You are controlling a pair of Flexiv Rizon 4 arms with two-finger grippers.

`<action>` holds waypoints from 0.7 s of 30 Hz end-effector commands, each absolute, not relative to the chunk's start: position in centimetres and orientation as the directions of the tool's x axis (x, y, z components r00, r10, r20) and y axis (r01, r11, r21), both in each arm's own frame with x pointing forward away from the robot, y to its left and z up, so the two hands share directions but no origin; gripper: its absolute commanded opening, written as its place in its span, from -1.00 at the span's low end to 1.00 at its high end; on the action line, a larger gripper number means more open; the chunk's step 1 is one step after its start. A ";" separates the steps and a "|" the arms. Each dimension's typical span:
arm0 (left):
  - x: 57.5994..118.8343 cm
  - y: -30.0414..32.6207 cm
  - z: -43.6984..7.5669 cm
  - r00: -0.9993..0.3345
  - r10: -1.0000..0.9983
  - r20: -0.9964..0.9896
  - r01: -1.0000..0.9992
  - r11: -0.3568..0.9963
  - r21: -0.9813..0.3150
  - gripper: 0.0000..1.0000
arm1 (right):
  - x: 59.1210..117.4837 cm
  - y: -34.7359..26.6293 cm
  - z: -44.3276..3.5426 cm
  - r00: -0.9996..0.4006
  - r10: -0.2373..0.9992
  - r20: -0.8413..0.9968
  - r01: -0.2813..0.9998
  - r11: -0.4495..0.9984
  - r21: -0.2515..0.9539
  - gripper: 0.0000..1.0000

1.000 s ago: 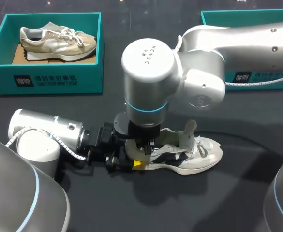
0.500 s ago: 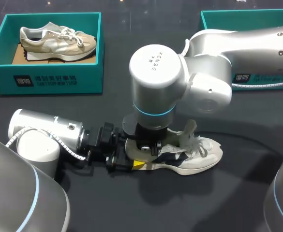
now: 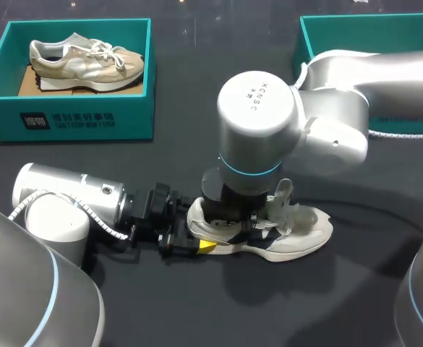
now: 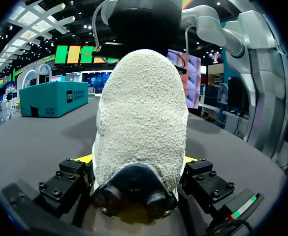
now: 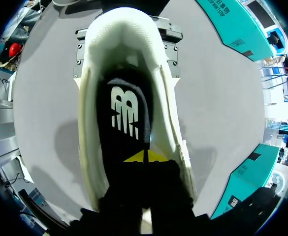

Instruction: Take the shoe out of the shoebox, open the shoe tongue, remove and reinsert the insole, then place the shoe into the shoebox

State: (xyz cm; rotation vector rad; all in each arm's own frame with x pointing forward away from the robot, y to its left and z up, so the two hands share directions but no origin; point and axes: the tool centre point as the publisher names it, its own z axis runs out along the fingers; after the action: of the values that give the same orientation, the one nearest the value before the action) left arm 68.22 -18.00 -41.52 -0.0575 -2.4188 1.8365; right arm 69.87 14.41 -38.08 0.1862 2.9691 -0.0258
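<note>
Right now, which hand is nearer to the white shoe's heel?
Left. The left hand grips the heel from both sides; the right hand is farther forward, down in the opening of the shoe, over the insole.

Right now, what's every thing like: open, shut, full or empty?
white shoe: upright, outside the boxes
tongue: lifted open
insole: inside white shoe
left end effector: shut on white shoe's heel
right end effector: shut, tips on insole
left box: open, holds beige shoe
beige shoe: lying in left box
right box: open, visible part empty
</note>
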 end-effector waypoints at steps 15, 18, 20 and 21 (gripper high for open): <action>68.0 -17.7 -41.7 -0.994 0.091 0.059 -0.032 0.271 -0.962 -1.00 | 70.3 12.7 -40.4 -0.986 0.132 -0.100 0.129 0.991 0.033 -0.33; 68.0 -17.7 -41.7 -0.994 0.091 0.059 -0.032 0.271 -0.962 -1.00 | 70.3 12.5 -41.2 -0.989 0.132 -0.066 0.129 0.991 0.043 -0.25; 68.0 -17.7 -41.7 -0.994 0.091 0.059 -0.032 0.271 -0.962 -1.00 | 70.3 12.5 -41.7 -0.990 0.134 -0.039 0.132 0.990 0.045 -0.25; 68.0 -17.7 -41.7 -0.994 0.091 0.059 -0.032 0.271 -0.962 -1.00 | 70.2 12.5 -41.9 -0.991 0.132 -0.024 0.131 0.991 0.042 -0.25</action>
State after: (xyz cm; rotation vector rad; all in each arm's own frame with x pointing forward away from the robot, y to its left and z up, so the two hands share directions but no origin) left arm 68.24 -18.02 -41.52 -0.0571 -2.4189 1.8364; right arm 69.60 12.93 -40.44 0.2100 3.0785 0.0494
